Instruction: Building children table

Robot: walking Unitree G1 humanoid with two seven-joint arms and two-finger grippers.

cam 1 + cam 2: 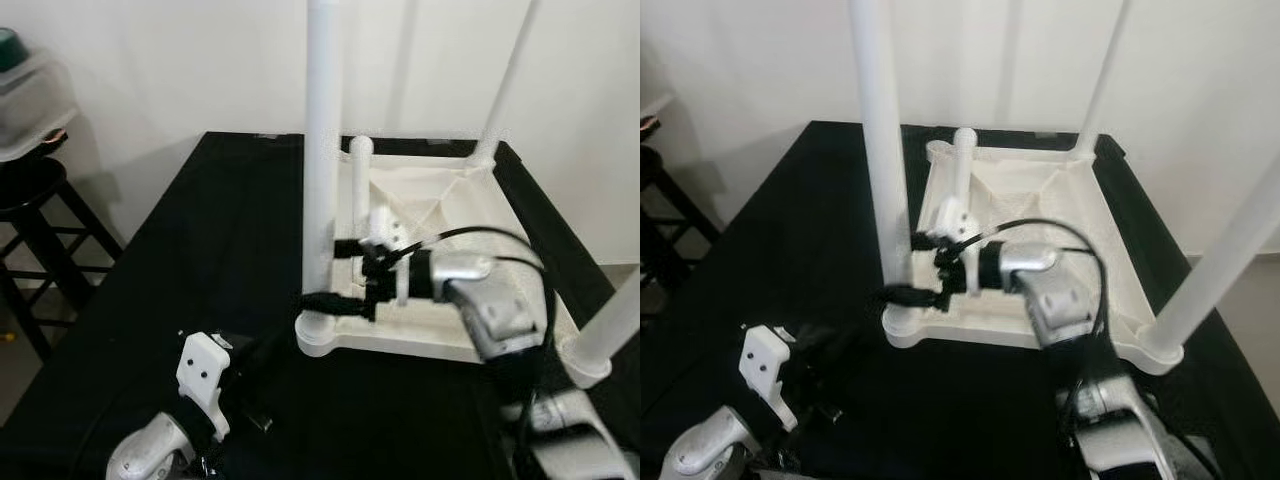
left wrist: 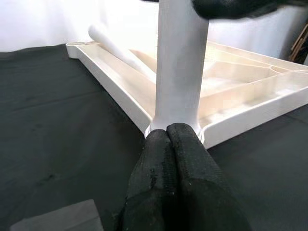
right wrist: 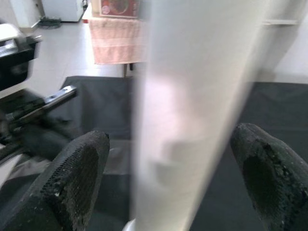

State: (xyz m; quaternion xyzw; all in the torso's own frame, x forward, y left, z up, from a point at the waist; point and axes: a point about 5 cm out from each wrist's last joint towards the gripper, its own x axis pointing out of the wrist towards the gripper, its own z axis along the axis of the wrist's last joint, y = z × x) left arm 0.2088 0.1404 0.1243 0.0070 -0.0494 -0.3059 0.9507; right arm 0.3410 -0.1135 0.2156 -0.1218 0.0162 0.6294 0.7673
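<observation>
Left gripper pressed together, low near the near-left leg base. Right gripper spread around that leg. Tabletop upside down on black cloth; three legs upright, fourth leg loose inside; likely still to fit. Right wrist view confirms the fingers' gap.

Upturned white table, legs upright

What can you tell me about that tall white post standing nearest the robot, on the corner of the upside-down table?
The near leg is a smooth white tube, plastic by its look, standing upright in a round socket at the near left corner of the upturned white tabletop. Its top runs out of the picture. The right tool brackets it low down, open fingers either side. The left tool, fingers shut, sits just before its base.
</observation>
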